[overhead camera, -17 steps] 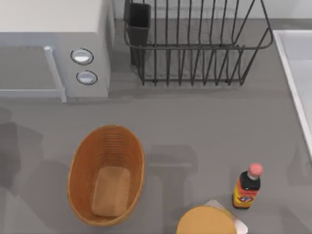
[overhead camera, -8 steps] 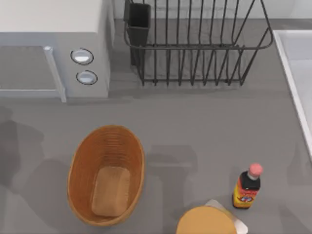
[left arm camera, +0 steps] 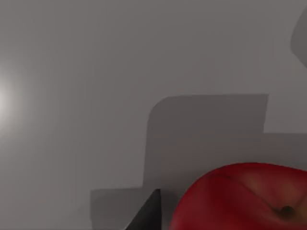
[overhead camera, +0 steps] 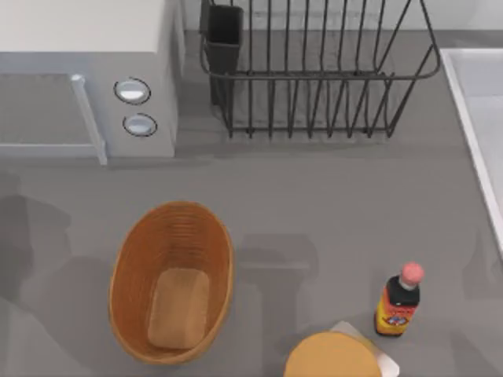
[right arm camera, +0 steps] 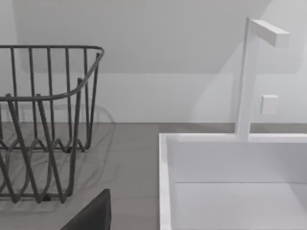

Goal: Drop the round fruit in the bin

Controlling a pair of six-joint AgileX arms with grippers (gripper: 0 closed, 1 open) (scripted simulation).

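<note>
1. Round fruit (left arm camera: 244, 199), seen from the left wrist view, sits glossy and red on the grey surface (left arm camera: 96, 72) right under the camera, stem dimple up. A dark fingertip (left arm camera: 146, 215) of the left tool pokes in just beside it, apart from its skin. With a single finger in sight, whether that tool is released or clenched cannot be told; nothing shows it grasping the fruit. The fruit being this close to the left wrist, the left arm is judged the nearer one for the pickup.

2. Bin (overhead camera: 126, 275), seen from the top view, is an oval wicker basket lying empty at the surface's left half, its long axis running roughly toward and away from the microwave (overhead camera: 86, 78) behind it. A black dish rack (overhead camera: 314, 75) stands at the back; a sauce bottle (overhead camera: 399, 302) and an orange-yellow round thing (overhead camera: 332, 357) sit near the front right, well apart from the bin.

3. Right wrist view looks across at the dish rack and a white sink (right arm camera: 230, 182) with its tap (right arm camera: 249, 76). A dark corner of the right tool (right arm camera: 91, 215) shows; its state cannot be told. The arm appears idle at the right side.
</note>
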